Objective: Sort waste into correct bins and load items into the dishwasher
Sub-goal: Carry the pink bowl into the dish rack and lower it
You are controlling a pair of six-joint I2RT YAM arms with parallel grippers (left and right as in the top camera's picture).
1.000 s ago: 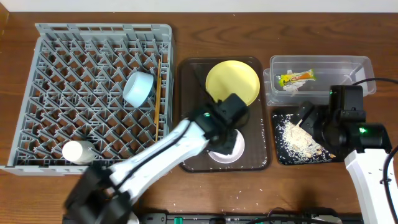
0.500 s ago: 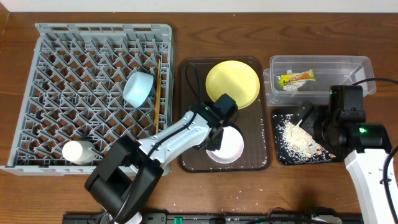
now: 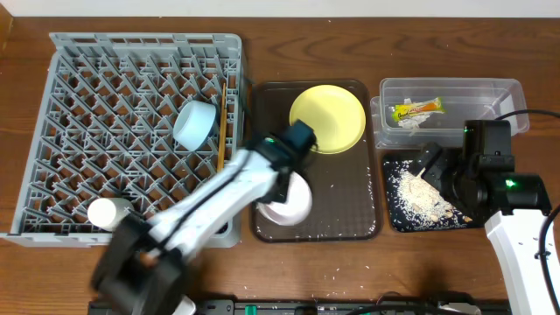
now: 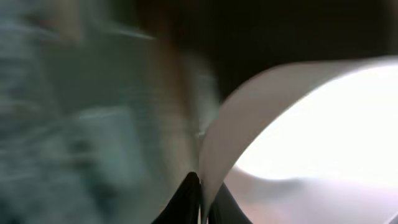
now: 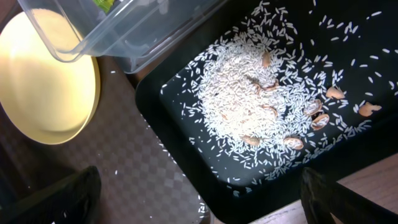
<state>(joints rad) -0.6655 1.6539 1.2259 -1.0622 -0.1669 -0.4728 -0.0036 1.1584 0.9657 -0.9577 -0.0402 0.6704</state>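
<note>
We see a white left arm [image 3: 210,197] with a black head and a right arm [image 3: 516,232] black on top, white below — each with a small green light [image 3: 507,184].

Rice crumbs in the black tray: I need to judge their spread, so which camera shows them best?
The right wrist view: the rice crumbs show close up, single grains distinct on the black tray. Overhead gives only a small pale patch, partly under the right arm. The left wrist view is blurred and shows none.
</note>
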